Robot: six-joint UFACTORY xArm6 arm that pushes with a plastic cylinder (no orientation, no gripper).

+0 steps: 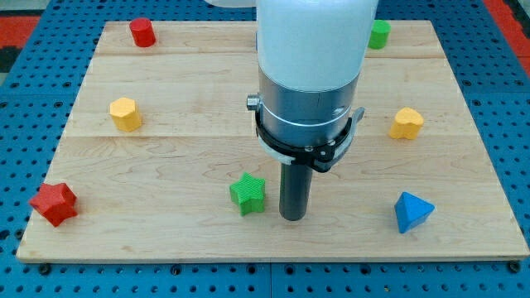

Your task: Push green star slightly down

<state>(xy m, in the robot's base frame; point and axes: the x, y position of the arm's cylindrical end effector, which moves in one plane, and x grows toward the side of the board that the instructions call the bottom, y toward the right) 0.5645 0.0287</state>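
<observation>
The green star (248, 193) lies on the wooden board (166, 165) below the middle, near the view's bottom. My tip (293, 218) rests on the board just to the star's right and slightly lower, a small gap away. The rod hangs from the large white and grey arm body that fills the view's top centre.
A red star (54, 204) sits at the bottom left edge, a yellow hexagon (125, 113) at the left, a red cylinder (142, 32) at the top left. A green block (379, 34) is partly hidden behind the arm at the top. A yellow heart (407, 123) and a blue triangle (411, 212) lie at the right.
</observation>
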